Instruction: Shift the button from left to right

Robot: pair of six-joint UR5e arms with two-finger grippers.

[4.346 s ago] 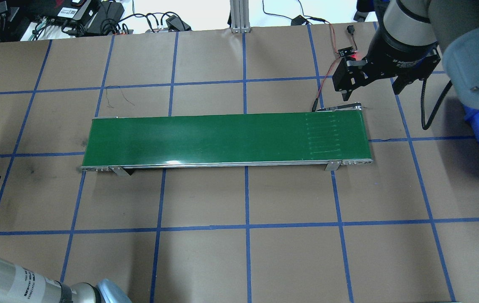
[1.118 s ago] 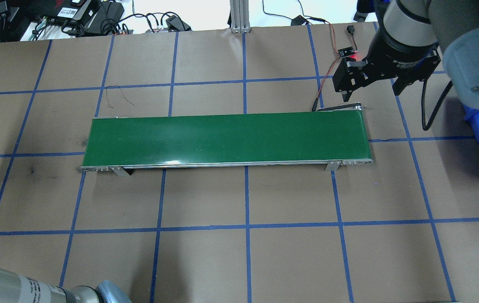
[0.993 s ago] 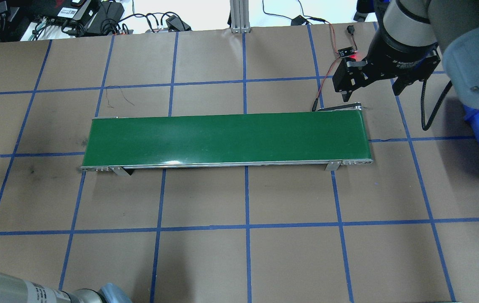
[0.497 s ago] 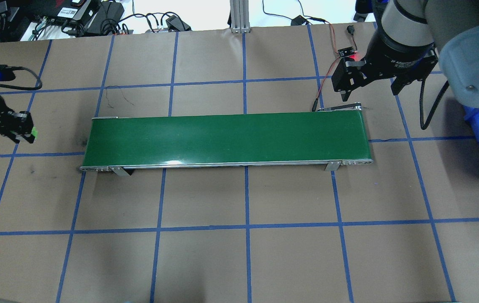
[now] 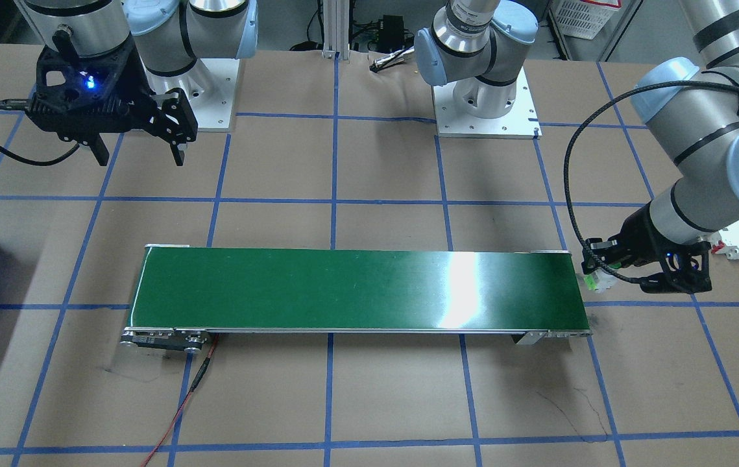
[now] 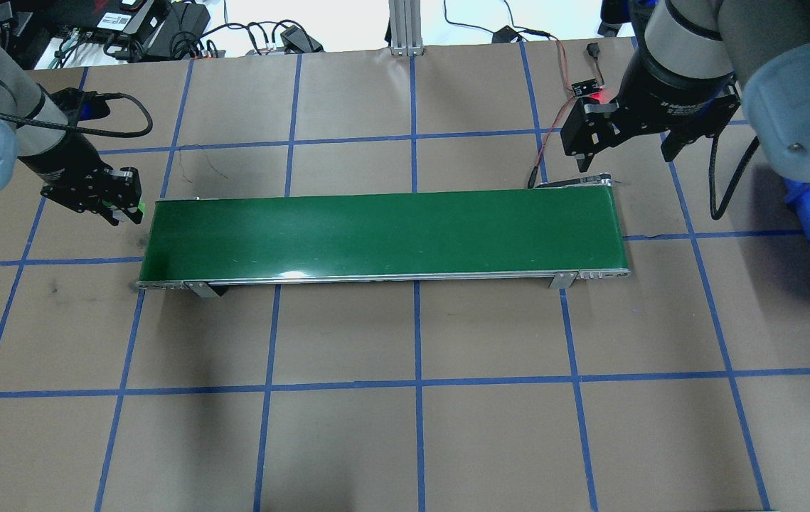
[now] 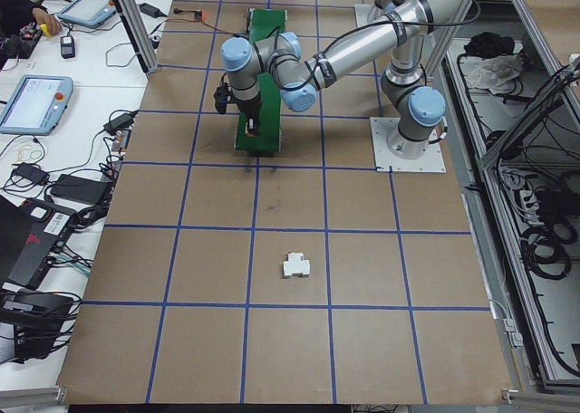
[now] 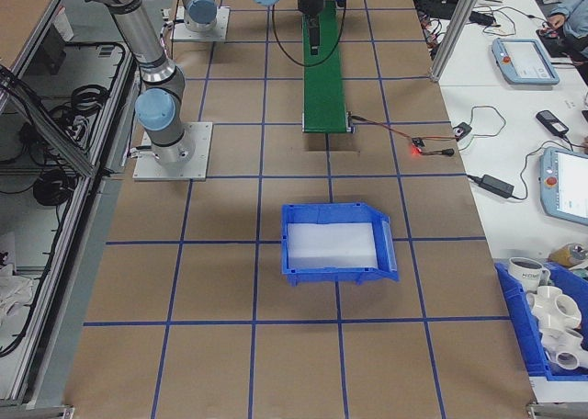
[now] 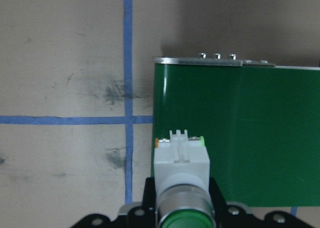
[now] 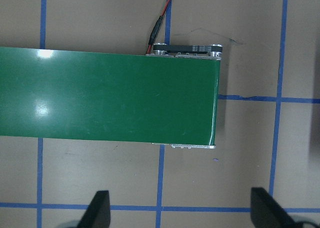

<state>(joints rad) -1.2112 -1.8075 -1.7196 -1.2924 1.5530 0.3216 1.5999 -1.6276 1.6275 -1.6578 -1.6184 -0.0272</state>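
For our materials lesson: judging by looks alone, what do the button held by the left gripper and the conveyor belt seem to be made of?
The button: probably moulded plastic, with a matte white body, crisp cast edges and a glossy green cap. A silvery ring under the cap may be metal.

The conveyor belt: likely a smooth rubber or PVC sheet, dark green with a sheen, shown by a bright glare patch. Its edge rail looks metal.

Overhead & front cams face each other, both showing conveyor belt, wrist cams close above it.

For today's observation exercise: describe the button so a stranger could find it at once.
Find the long green conveyor belt mid-table. Just off its end on the robot's left, the left gripper holds the button: a small white block with a round green cap.
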